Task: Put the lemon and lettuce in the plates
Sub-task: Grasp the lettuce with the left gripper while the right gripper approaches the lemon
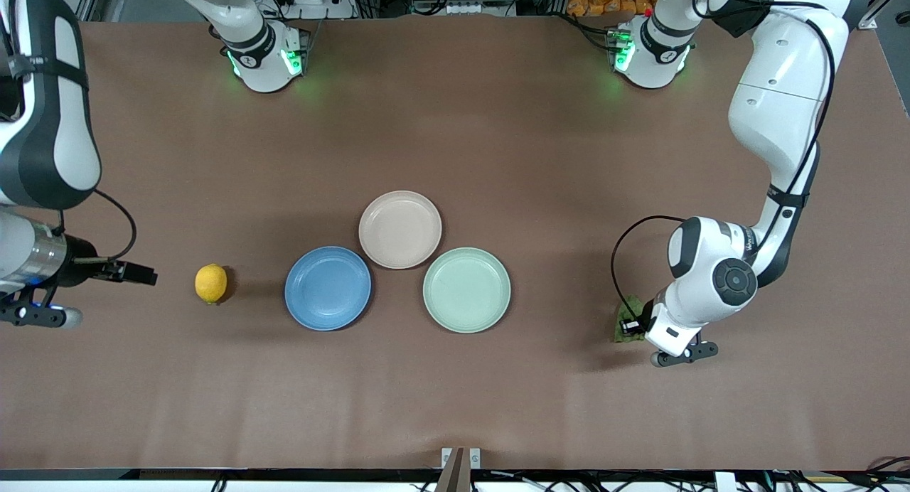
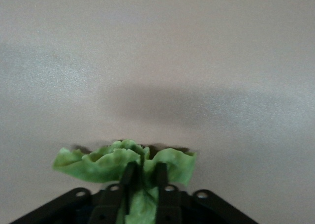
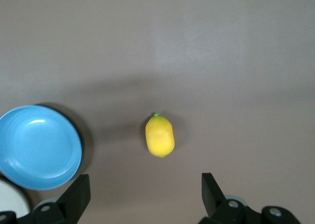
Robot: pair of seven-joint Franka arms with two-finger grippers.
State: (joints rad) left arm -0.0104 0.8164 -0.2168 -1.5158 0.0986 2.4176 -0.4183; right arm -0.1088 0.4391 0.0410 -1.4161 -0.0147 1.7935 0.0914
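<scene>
Where the front camera looks down on the brown table (image 1: 498,122), three round shallow plates clustered mid-table: blue plate (image 1: 328,288), pale beige-pink plate (image 1: 399,229) farthest from that camera, mint green plate (image 1: 466,289); all three bare. Small oval bright yellow lemon (image 1: 211,284) on the tabletop just beside the blue plate, toward the right arm's end. Right gripper (image 1: 128,271) near the lemon, apart from it. Left gripper (image 1: 633,326) low at the dark green wrinkly lettuce piece (image 1: 625,320), well apart from the plates, toward the left arm's end. Seen from the left wrist: lettuce (image 2: 123,162) pinched between two black fingers (image 2: 129,177), jaws closed on the leaf, frilled edge resting on the table. Seen from the right wrist: fingers (image 3: 78,194) spread wide, empty, with the lemon (image 3: 159,136) lying ahead of them, untouched, and the blue plate (image 3: 39,146) close by.
</scene>
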